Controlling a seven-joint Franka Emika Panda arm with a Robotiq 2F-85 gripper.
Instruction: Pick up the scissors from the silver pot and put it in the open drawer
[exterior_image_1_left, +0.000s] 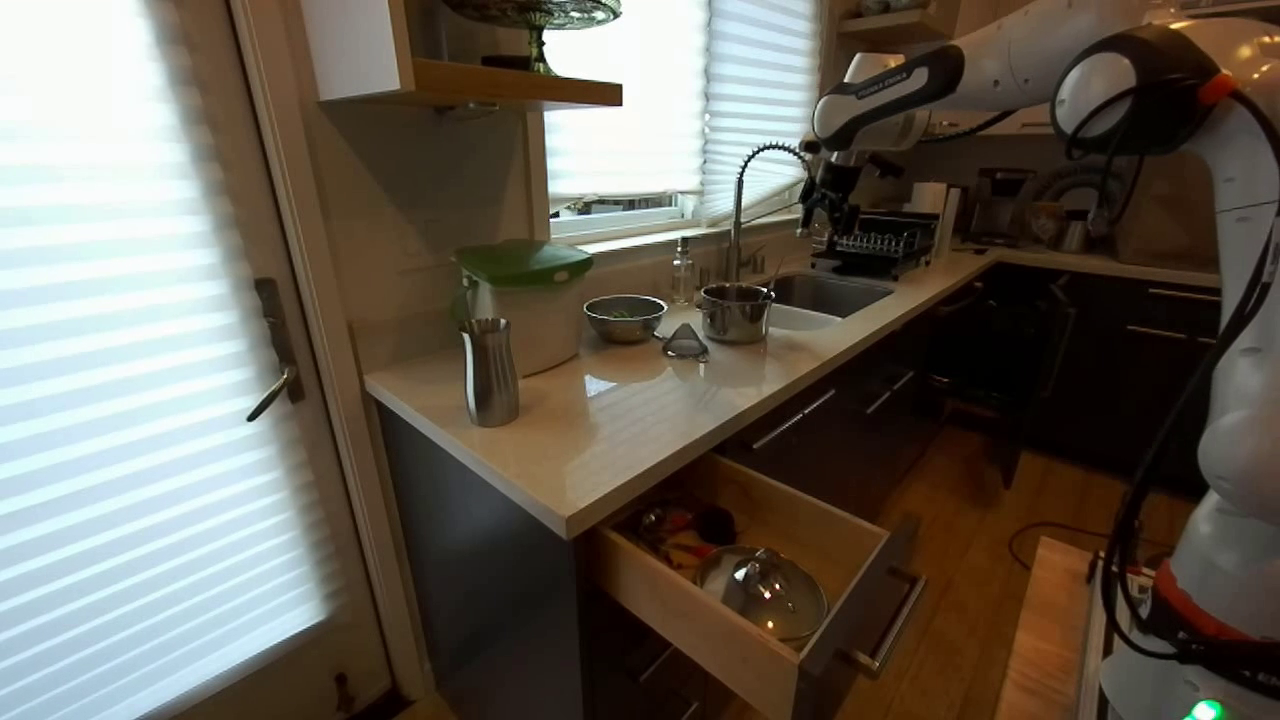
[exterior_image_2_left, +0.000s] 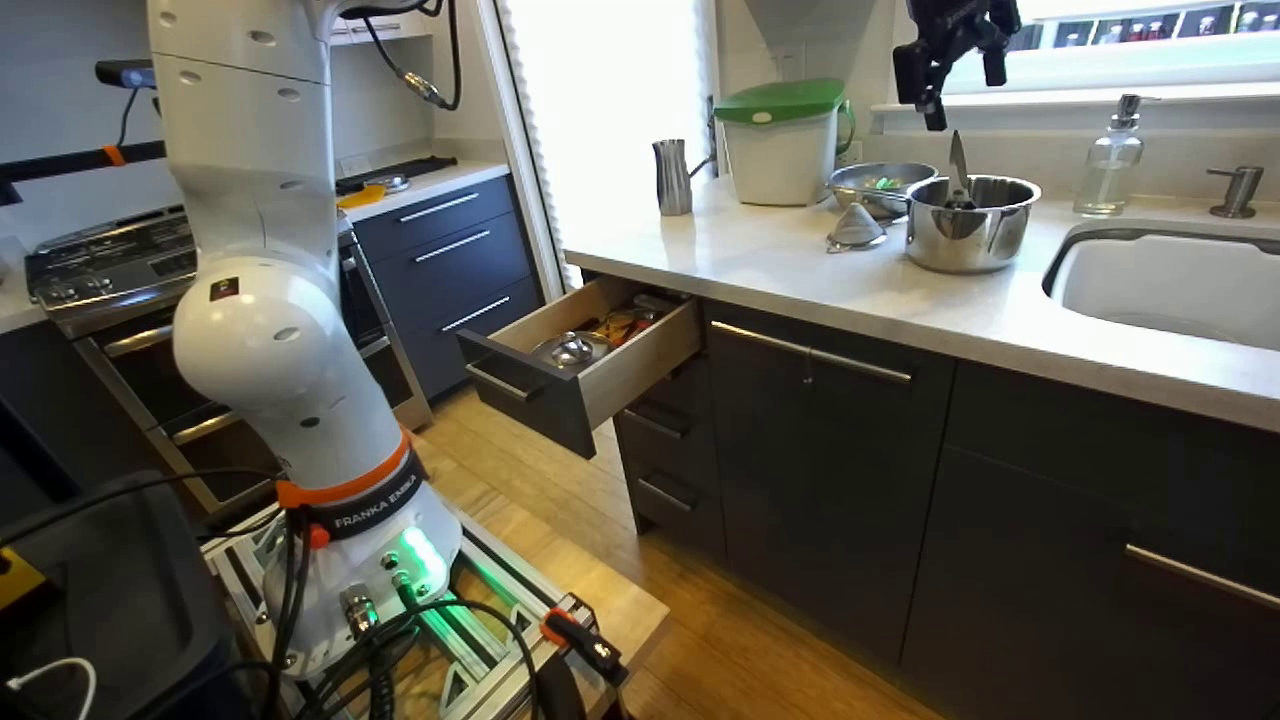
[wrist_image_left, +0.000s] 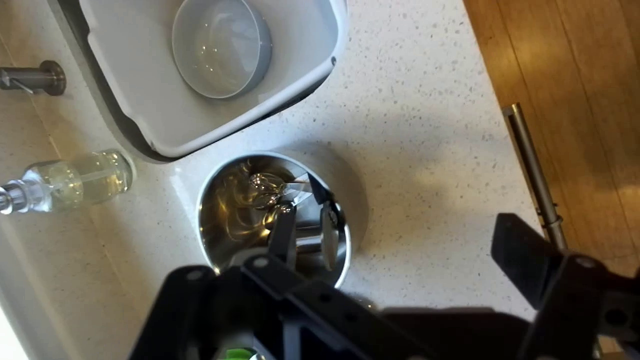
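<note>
A pale worktop (exterior_image_2_left: 790, 260) runs beneath a window (exterior_image_1_left: 625, 216) with white pleated shades (exterior_image_1_left: 765, 100) in a kitchen, dark cabinets (exterior_image_2_left: 825, 450) under its front edge, a wooden floor (exterior_image_2_left: 680, 580) below, and a door (exterior_image_1_left: 130, 300) past its short end. Close to the back corner by the door stands one bin (exterior_image_2_left: 780, 155) with a green lid; farther along the back edge come one steel bowl (exterior_image_1_left: 625, 327) and one soap bottle (exterior_image_2_left: 1108, 170). One slim metal canister (exterior_image_2_left: 673, 178) stands near the short edge. One small cone-shaped strainer (exterior_image_2_left: 856, 228) sits just off the steel bowl toward the front edge, near one silver pot (exterior_image_2_left: 970, 240), which is set beside the sink (exterior_image_1_left: 835, 290). In the wrist view the sink holds one white basin (wrist_image_left: 295, 55), with one pale bowl (wrist_image_left: 220, 55) inside it. Beneath the front corner, in both exterior views, one drawer (exterior_image_1_left: 690, 622) is pulled out, showing one glass lid (exterior_image_1_left: 765, 605) beside utensils (exterior_image_1_left: 714, 525) too jumbled to count. One pair of scissors (exterior_image_2_left: 958, 172), as near as I can make out, stands in the silver pot, a slim dark-and-grey length rising past the rim. Over the worktop, higher than the silver pot, hangs the gripper (wrist_image_left: 395, 227) of one robot arm (exterior_image_1_left: 890, 95), its two fingers spread far apart, with nothing in its grasp.
</note>
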